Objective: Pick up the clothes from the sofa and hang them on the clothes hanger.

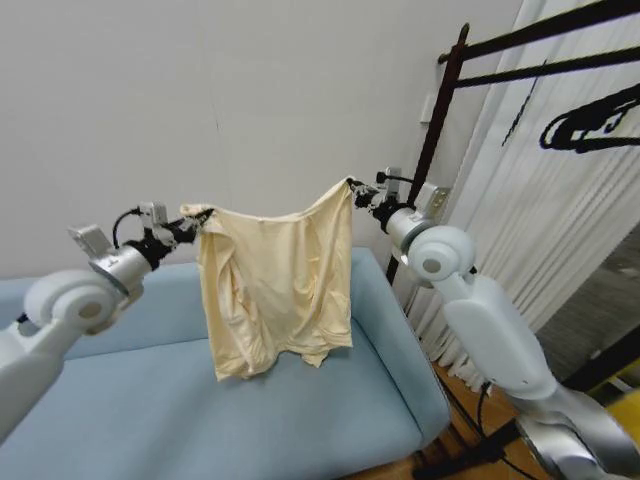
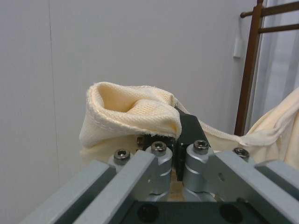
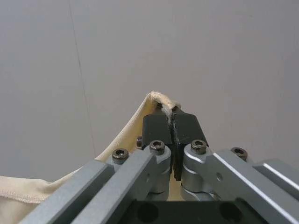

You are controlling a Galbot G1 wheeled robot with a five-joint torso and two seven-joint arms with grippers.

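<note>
Wall surface (image 1: pixel 250 90), pale and flat, is rising behind everything, and the light blue sofa (image 1: pixel 300 420) is spreading wide beneath it, its right edge ending just beside the foot of the dark wooden rack (image 1: pixel 441 120). That rack is standing in front of a white curtain (image 1: pixel 510 230), with a black hanger (image 1: pixel 590 125) hanging by its upper rails. The cream garment (image 1: pixel 275 290) is hanging spread in the air above the seat, its top edge sagging a little and its hem dangling free, with open space lying between its right side and the rack post. The left gripper (image 1: pixel 190 228) is clamping the garment's left top corner, cloth (image 2: pixel 131 112) bunching over its fingers (image 2: pixel 189 133). The right gripper (image 1: pixel 358 190) is pinching the right corner near the post, its fingers (image 3: pixel 187 128) pressing together on a sliver of fabric (image 3: pixel 126 140).
</note>
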